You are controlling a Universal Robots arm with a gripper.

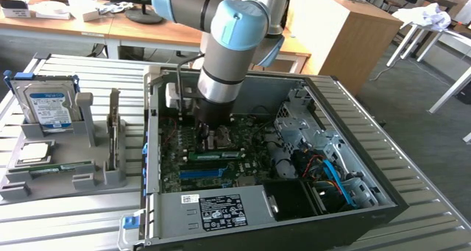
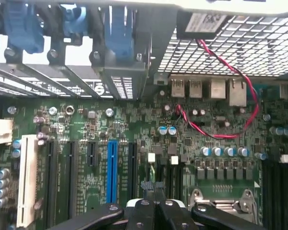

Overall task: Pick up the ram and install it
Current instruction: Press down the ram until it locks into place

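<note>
- The grey slatted metal table [image 1: 412, 218] is carrying the whole job, so the parts and the machine are sitting at the same working height.
- The black open-sided computer case [image 1: 368, 168] is lying flat with its side panel off, which is giving access from above.
- The silver and pale-blue robot arm [image 1: 220, 80] is reaching straight down into the case, presumably to meet the board squarely.
- The grey moulded parts fixture [image 1: 52, 182] is standing at the exterior view's left of the case and is keeping each spare part in its own seat for a repeatable pick.
- The green motherboard [image 2: 86, 129] is lying on the case floor, with 1 blue expansion slot [image 2: 112, 170] among the black ones.
- The silver hard drive with a white-blue label [image 1: 46, 107] is standing upright in the fixture.
- The ram, a long narrow green circuit-board stick [image 1: 63, 167], is lying along the fixture's front channel, well apart from the arm.
- A similar green strip [image 1: 213, 154] is showing on the motherboard just beside the tool; I cannot tell whether it is seated or carried.
- The black 2-finger gripper [image 2: 152, 188] is hovering low over the motherboard with its fingers pressed together; whether anything thin is sitting between them I cannot tell.
</note>
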